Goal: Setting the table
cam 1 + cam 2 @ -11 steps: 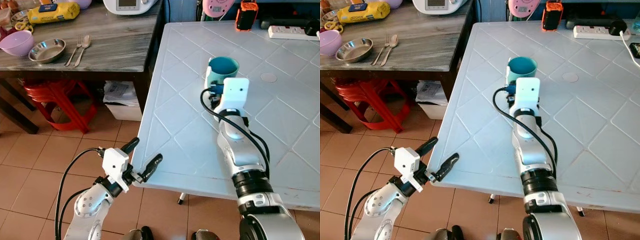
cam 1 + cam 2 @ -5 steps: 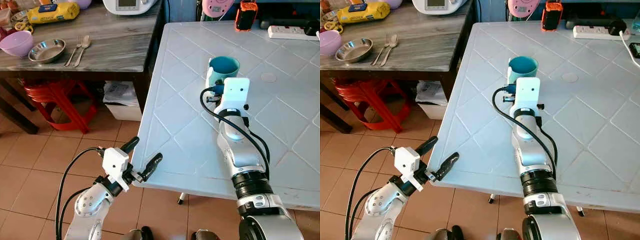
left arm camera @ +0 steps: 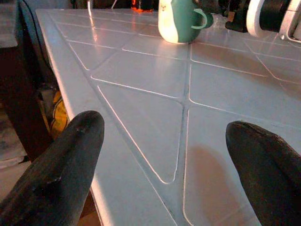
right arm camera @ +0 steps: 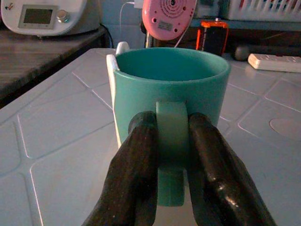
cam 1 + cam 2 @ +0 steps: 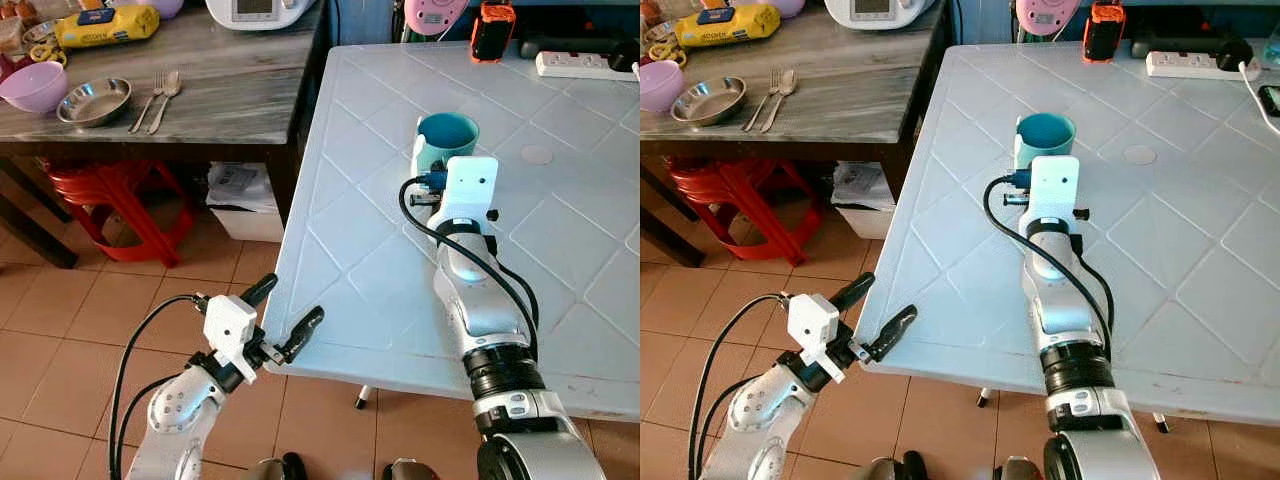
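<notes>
On the grey side counter (image 5: 230,90) at my far left lie a purple bowl (image 5: 35,85), a steel dish (image 5: 93,101) and a fork and spoon (image 5: 157,98) side by side; none of these has reached the table yet.

My left gripper (image 5: 283,318) hangs at the near left corner of the white table (image 5: 360,260). Its two fingers are spread wide and hold nothing; in the left wrist view the tabletop runs on between them.

Further right, my right arm extends over the table. My right gripper (image 4: 169,141) has its two fingers (image 4: 136,160) pressed against either side of the handle of the teal mug (image 5: 446,135). The mug stands upright on the table, toward the middle, with its base apparently resting on the surface.

Step in hand, as I judge it: gripping the mug by its handle to move it to its setting. The next move calls for keeping the fingers closed on the handle and carrying the mug to its place. A sideways pull could tip or turn the mug.
</notes>
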`<state>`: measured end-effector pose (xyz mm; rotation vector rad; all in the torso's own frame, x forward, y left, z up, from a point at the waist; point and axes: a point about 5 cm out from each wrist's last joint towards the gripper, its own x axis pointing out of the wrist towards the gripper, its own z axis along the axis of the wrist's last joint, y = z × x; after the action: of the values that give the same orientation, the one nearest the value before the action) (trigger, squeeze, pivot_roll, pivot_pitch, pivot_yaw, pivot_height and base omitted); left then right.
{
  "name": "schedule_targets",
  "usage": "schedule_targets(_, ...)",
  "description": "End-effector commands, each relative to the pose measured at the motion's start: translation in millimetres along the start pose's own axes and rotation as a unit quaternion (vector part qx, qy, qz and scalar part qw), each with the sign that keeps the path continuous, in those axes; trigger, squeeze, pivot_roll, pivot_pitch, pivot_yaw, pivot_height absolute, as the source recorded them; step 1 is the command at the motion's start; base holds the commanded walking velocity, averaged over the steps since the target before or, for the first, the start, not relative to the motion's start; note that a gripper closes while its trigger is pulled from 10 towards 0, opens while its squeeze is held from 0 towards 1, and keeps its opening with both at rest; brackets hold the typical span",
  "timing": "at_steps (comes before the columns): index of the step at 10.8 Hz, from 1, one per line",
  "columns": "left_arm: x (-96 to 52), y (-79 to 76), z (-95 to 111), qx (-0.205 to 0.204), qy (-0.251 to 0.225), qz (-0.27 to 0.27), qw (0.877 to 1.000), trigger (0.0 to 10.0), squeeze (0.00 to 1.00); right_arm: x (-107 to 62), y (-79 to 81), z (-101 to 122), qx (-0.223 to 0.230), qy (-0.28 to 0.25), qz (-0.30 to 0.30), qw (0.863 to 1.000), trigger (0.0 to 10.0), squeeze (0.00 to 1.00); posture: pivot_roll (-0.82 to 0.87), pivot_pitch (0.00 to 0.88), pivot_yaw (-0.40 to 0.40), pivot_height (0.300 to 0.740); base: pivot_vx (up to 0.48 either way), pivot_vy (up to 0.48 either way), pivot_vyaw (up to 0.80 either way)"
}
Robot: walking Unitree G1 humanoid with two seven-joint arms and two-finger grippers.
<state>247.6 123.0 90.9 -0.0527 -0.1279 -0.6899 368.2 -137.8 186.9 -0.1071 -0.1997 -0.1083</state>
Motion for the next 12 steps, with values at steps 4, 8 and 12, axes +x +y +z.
schedule_targets(4,-2.1,6.5,4.4,0.019,0.009,0.023,1.0,10.0,0.0,-6.5,2.7,2.2,0.013,-0.005,0.0,1.0,1.3,0.0,-0.12,0.188,0.128,0.74,0.0,0.0,0.0)
schedule_targets(8,6.5,23.6,28.1,0.053,0.001,0.112,0.992,10.0,0.0,-39.3,-3.0,7.2,0.01,-0.047,0.022,0.999,10.0,0.0,-0.12,0.186,0.127,0.74,0.0,0.0,0.0)
schedule_targets(12,11.9,28.7,29.4,0.05,0.017,0.161,0.986,10.0,0.0,-79.0,-18.2,-2.0,-0.004,-0.028,0.029,0.999,10.0,0.0,-0.14,0.173,0.133,0.74,0.0,0.0,-0.1)
